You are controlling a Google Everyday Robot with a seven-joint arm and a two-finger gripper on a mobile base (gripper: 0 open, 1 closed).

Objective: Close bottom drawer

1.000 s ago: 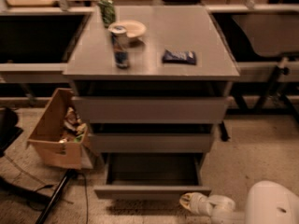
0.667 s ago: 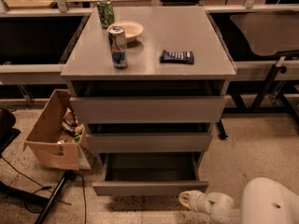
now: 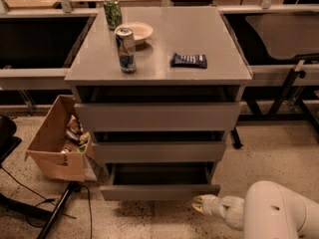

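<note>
The grey cabinet has three drawers. The bottom drawer point(image 3: 159, 191) is pulled out, its plain grey front facing me and its dark tray interior showing above the front. The middle drawer front point(image 3: 159, 152) and the wider top drawer front point(image 3: 158, 116) sit above it, each slightly out. My gripper point(image 3: 199, 204) is low at the bottom right, on the end of the white arm point(image 3: 279, 213), just left of and below the bottom drawer's right front corner. Whether it touches the drawer front is unclear.
On the cabinet top stand a blue can point(image 3: 126, 50), a green can point(image 3: 112, 12), a white bowl point(image 3: 134, 32) and a dark snack packet point(image 3: 189, 60). A cardboard box point(image 3: 54, 146) of litter sits left of the cabinet. Cables and a black stand leg point(image 3: 60, 210) lie on the floor at left.
The view has barely shifted, so the cabinet sits in about the same place in the frame. The gripper stays by the bottom drawer's right front corner; the drawer is further in.
</note>
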